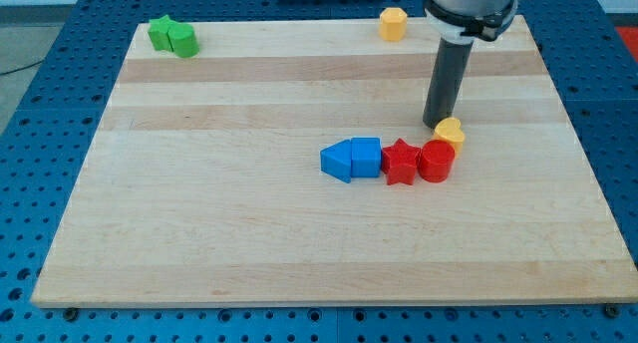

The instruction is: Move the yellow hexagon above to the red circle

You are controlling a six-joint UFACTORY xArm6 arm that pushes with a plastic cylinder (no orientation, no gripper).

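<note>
A yellow heart (pixel 451 133) lies right of the board's middle, touching the upper right of the red circle (pixel 437 161). My tip (pixel 434 124) stands just to the left of this yellow block, touching or nearly touching it. The red circle sits at the right end of a row with a red star (pixel 401 163) and two blue blocks (pixel 352 159). A second yellow block (pixel 393 24) lies at the view's top edge of the board.
Two green blocks (pixel 172 36) sit together at the board's top left corner. The wooden board (pixel 199 203) rests on a blue perforated table. The arm's body (pixel 471 6) hangs over the top right.
</note>
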